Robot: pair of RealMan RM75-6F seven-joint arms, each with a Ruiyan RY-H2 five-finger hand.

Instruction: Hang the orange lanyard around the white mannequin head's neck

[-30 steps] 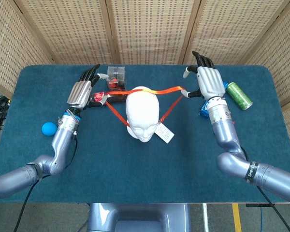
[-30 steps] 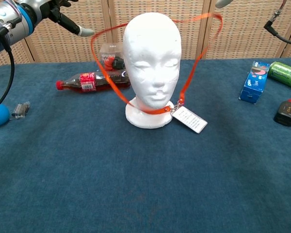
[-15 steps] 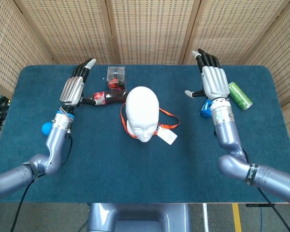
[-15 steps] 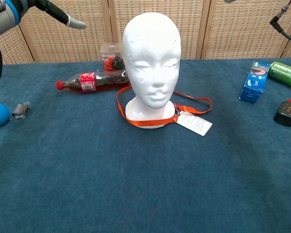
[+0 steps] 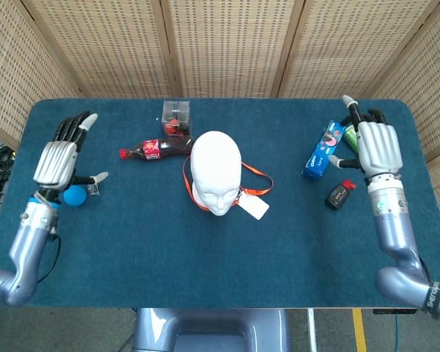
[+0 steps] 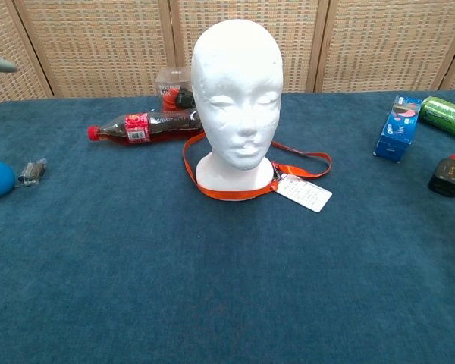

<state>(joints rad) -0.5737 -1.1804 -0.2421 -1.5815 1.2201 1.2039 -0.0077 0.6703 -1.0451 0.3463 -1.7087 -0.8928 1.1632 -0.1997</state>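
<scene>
Around the base of the white mannequin head (image 6: 236, 91), the orange lanyard (image 6: 212, 187) lay looped on the blue worktop (image 6: 212, 288), its white tag (image 6: 304, 191) beside the neck, so the hanging looked done. Each robot hand was empty with fingers spread: left (image 5: 59, 155) near the blue ball (image 5: 74, 195), right (image 5: 375, 145) by the green can (image 6: 447, 114).

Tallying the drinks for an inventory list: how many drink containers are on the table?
2. A cola bottle lies on its side just behind the mannequin head; a green can lies at the far right, partly covered by the right hand in the head view.
</scene>
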